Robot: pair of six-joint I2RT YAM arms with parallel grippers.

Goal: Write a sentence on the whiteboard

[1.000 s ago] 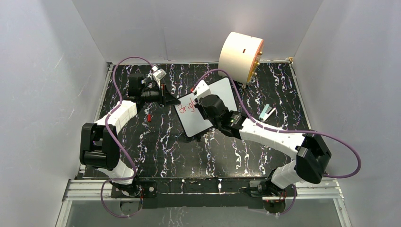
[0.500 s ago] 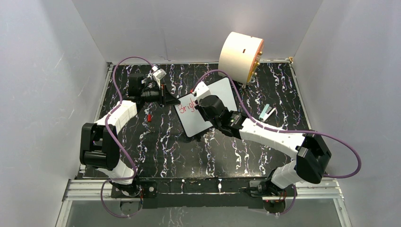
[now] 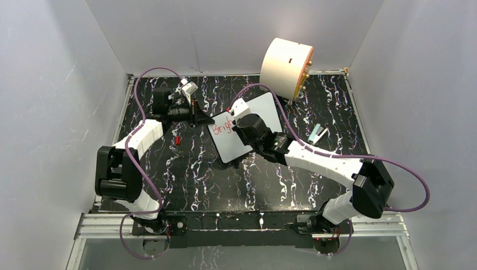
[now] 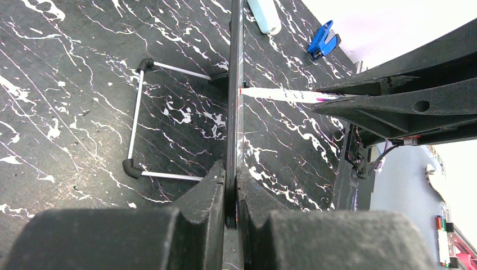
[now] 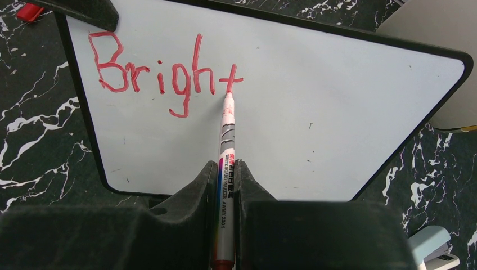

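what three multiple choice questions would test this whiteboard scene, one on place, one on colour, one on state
1. Where is the marker tip?
A) at the foot of the last letter, "t"
B) on the "B"
C) on the table, off the board

2. What colour are the letters on the whiteboard?
A) blue
B) red
C) green

3. What is the left tool doing?
A) hanging open above the board
B) resting on the table
C) shut on the whiteboard's edge

Answers:
1 A, the tip sits just below the crossbar of the "t" in the right wrist view.
2 B, "Bright" is written in red.
3 C, it pinches the board's thin edge in the left wrist view.
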